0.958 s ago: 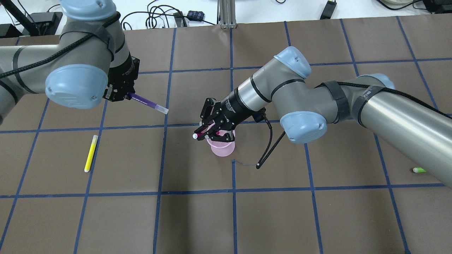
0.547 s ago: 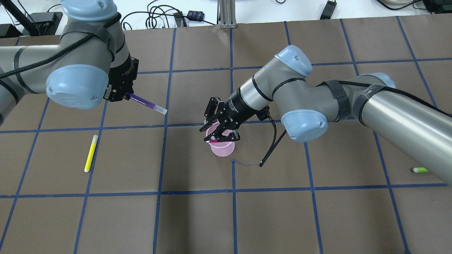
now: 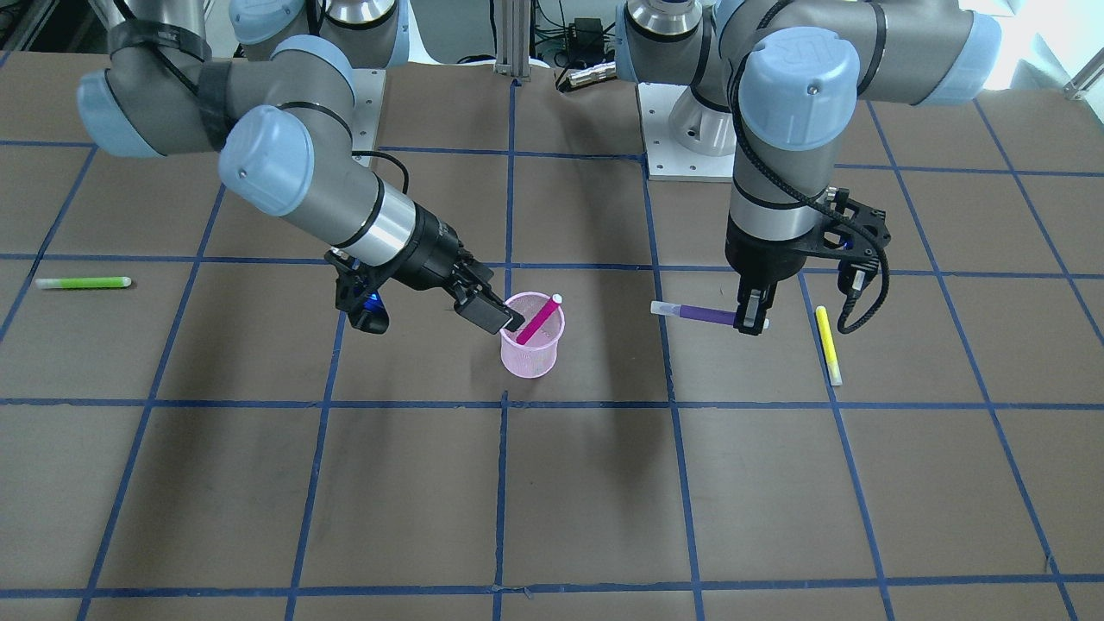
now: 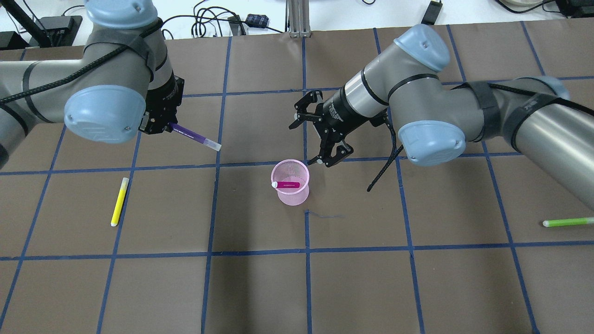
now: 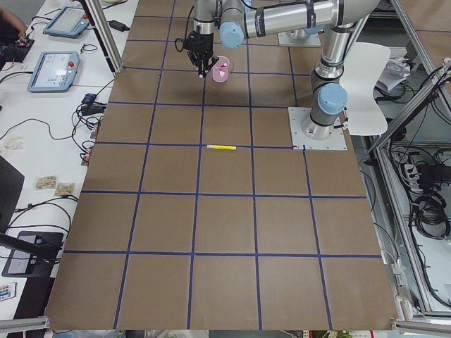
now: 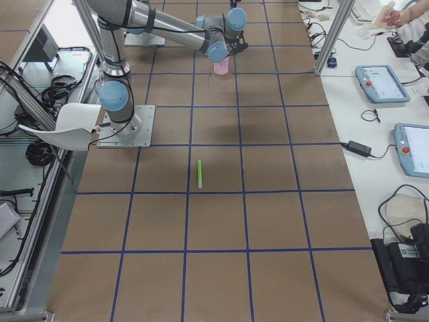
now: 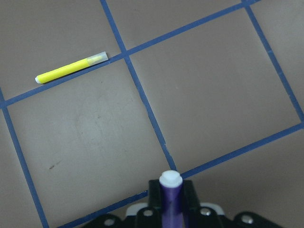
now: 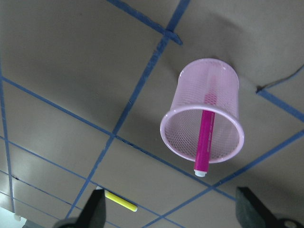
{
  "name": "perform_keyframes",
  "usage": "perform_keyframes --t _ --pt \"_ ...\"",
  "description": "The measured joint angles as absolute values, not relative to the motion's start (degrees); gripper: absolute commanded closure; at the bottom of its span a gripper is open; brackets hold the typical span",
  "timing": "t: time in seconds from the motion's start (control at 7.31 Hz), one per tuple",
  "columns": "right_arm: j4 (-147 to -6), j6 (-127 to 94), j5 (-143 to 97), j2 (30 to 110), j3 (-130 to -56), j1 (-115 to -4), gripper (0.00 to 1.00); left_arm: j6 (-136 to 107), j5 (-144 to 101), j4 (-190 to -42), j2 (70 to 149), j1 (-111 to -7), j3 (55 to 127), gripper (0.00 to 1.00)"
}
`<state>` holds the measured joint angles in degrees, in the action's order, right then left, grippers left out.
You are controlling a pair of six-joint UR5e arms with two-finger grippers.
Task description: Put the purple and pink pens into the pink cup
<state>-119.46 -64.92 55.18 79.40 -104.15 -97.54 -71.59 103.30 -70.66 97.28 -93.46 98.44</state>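
Pink pen [image 4: 288, 184]: now released into pink cup [image 4: 291, 175]; right tool [image 4: 319, 132] spread, withdrawn. Purple pen [image 4: 194, 136]: apparently clenched by left tool [image 4: 157, 126], pending.

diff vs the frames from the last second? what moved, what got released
The right gripper let go of the pink pen, which now leans inside the pink cup, then pulled back from the cup toward the table's far side, jaws open. The green pen came more into view from under the right arm. Unchanged: left gripper clamped on the purple pen, yellow pen, cup position.
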Motion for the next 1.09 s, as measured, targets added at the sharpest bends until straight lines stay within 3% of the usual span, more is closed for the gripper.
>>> perform_keyframes --t 0.41,1.09 --pt "-108.27 -36.51 76.42 84.98 -99.06 -94.39 0.00 -74.56 104.19 -71.14 99.29 -97.41 96.08 1.00" --pt "-87.56 -0.67 84.61 89.72 -85.56 -88.11 0.00 -92.05 110.08 -71.10 106.07 -111.17 94.85 1.00"
